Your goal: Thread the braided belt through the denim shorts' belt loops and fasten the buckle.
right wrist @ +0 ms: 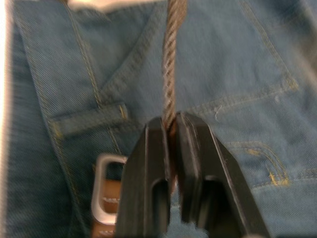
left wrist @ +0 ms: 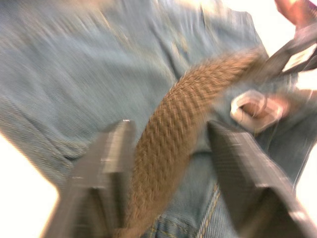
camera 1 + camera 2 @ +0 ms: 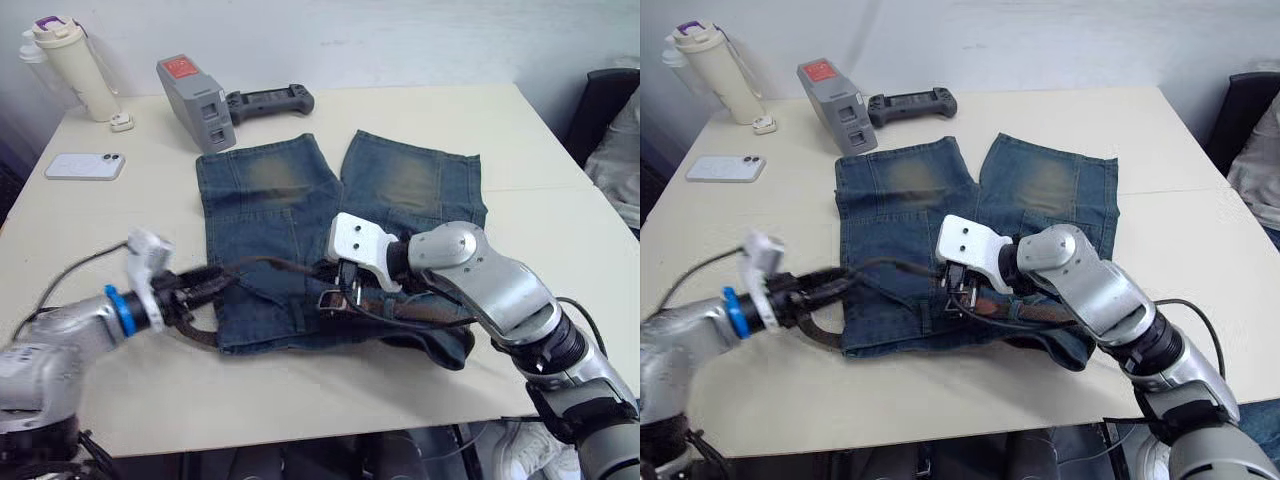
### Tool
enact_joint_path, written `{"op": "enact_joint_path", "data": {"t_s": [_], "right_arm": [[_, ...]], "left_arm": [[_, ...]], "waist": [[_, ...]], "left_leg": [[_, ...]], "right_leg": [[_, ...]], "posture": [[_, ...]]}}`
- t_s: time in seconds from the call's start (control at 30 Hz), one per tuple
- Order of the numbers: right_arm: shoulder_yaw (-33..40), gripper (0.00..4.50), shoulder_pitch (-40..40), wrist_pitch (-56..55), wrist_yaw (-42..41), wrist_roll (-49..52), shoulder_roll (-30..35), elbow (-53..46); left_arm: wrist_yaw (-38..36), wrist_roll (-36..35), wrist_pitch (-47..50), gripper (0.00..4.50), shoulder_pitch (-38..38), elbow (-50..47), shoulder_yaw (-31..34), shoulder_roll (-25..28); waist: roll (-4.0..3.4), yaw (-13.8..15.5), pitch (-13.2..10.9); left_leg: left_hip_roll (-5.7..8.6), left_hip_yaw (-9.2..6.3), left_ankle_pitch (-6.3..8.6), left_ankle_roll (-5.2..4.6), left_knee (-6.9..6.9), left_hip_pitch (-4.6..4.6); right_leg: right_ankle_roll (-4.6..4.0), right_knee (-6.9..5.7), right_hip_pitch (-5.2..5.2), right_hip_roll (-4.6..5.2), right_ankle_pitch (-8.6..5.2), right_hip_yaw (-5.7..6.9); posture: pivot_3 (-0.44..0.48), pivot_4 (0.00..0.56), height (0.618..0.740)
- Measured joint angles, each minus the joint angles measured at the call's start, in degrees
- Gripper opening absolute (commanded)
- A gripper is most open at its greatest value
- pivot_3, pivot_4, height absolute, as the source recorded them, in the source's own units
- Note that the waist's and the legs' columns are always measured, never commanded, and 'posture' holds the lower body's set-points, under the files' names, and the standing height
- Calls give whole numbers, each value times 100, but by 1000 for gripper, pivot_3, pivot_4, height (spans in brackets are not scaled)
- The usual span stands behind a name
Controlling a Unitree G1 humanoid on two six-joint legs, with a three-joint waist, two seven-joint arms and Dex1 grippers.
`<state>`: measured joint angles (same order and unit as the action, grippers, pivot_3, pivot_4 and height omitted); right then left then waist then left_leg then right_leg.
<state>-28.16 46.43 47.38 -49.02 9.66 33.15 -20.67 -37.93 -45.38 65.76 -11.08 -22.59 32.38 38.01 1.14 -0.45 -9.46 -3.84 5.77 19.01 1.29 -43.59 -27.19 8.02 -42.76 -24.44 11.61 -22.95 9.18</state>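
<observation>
The right gripper [image 1: 171,130] has its fingers pinched on the braided belt [image 1: 168,79] just beside the buckle [image 1: 106,191], the strap running across the denim shorts [image 3: 300,200] waistband toward the left gripper [image 2: 171,163], whose spread fingers straddle it above the bench [image 3: 560,210].

Bottle [image 3: 72,67], phone [image 3: 84,166], grey box [image 3: 196,103], black controller [image 3: 270,100] along the table's [image 3: 560,240] far-left part.
</observation>
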Motion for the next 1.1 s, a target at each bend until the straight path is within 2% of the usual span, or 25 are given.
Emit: {"op": "enact_joint_path", "data": {"t_s": [0.07, 0.17, 0.27, 0.33, 0.43, 0.47, 0.5, 0.53, 0.57, 0.67, 0.73, 0.87, 1.1], "right_arm": [[-73, 0, 13, -133, 47, -129, -38, 177], [-116, 0, 91, -464, 99, -423, -99, 517], [-194, 0, 177, -954, 152, -763, -176, 770], [-297, 0, 214, -1420, 271, -1058, -224, 967], [-430, 0, 255, -2363, 492, -1576, -241, 1258], [-433, 0, 251, -2520, 527, -1651, -243, 1307], [-421, 0, 236, -2872, 619, -1795, -253, 1429], [-410, 0, 209, -3066, 693, -1871, -301, 1466], [-381, 0, 166, -3405, 840, -1971, -413, 1530], [-320, 0, -51, -4225, 1258, -2281, -625, 1529], [-320, 0, -133, -4637, 1449, -2543, -699, 1512], [-283, 0, -310, -4995, 1607, -2933, -709, 1517], [-247, 0, -519, -5006, 1602, -3231, -757, 1542]], "left_arm": [[108, -296, 302, 4415, -52, 169, 437, 109], [510, -905, 968, 4415, -296, 394, 1070, 120], [1228, -1767, 1858, 4415, -888, 573, 1595, -105], [1809, -2482, 2308, 4415, -1051, 720, 1710, -271], [3150, -4649, 1802, 4415, -2, 823, 954, -6], [3386, -5085, 1579, 4415, 236, 798, 730, 63], [3805, -5952, 1053, 4415, 607, 688, 220, 57], [4042, -6251, 741, 4415, 678, 587, 22, -66], [4537, -6510, 242, 4415, 702, 427, -247, -404], [6454, -6618, -1289, 4415, 346, 47, -568, -2220], [7492, -6628, -2029, 4415, 194, -256, -822, -2891], [8756, -6683, -2978, 4415, -152, -877, -822, -3429], [9491, -6689, -3485, 4415, -212, -1032, -839, -3600]], "waist": [[0, -8, 0], [3, -19, 1], [10, 3, 6], [11, -2, 7], [15, -104, 9], [18, -124, 10], [17, -133, 9], [17, -130, 10], [17, -125, 10], [29, -43, 18], [58, -7, 34], [55, 38, 35], [53, 45, 35]], "left_leg": [[1, 0, 0, 0, 0, 0], [3, -5, 0, 0, -4, -3], [4, -26, 0, -1, -11, -2], [5, -32, 0, -1, -15, -1], [10, -58, 2, -1, -11, -1], [8, -61, 3, 1, -11, -1], [9, -63, 5, 3, -14, 0], [9, -60, 5, 3, -19, -1], [8, -58, 5, 3, -32, -4], [27, -48, 9, -12, -73, -18], [23, -46, 14, -16, -109, -49], [23, -46, 20, -22, -132, -57], [19, -58, 21, -23, -146, -81]], "right_leg": [[0, 0, 0, 1, 0, -1], [0, -2, 2, 1, 0, -2], [0, -7, 7, 1, 0, -5], [0, -13, 7, 2, 0, -10], [0, -29, -2, 13, 0, -26], [0, -30, -5, 13, 0, -27], [-1, -38, -5, 14, 0, -31], [-3, -37, -7, 12, -1, -29], [-6, -45, -7, 10, -3, -27], [-5, -77, -6, 33, -3, -29], [-5, -100, -18, 28, -3, -19], [-5, -100, -15, 27, -3, -17], [-6, -87, -18, 13, -3, -13]], "posture": [[0, 150, 650], [0, 150, 650], [0, 150, 650], [0, 150, 650], [0, 150, 650], [0, 150, 650], [0, 150, 650], [0, 150, 650], [0, 150, 650], [0, 150, 650], [0, 150, 650], [0, 150, 650], [0, 150, 650]]}}
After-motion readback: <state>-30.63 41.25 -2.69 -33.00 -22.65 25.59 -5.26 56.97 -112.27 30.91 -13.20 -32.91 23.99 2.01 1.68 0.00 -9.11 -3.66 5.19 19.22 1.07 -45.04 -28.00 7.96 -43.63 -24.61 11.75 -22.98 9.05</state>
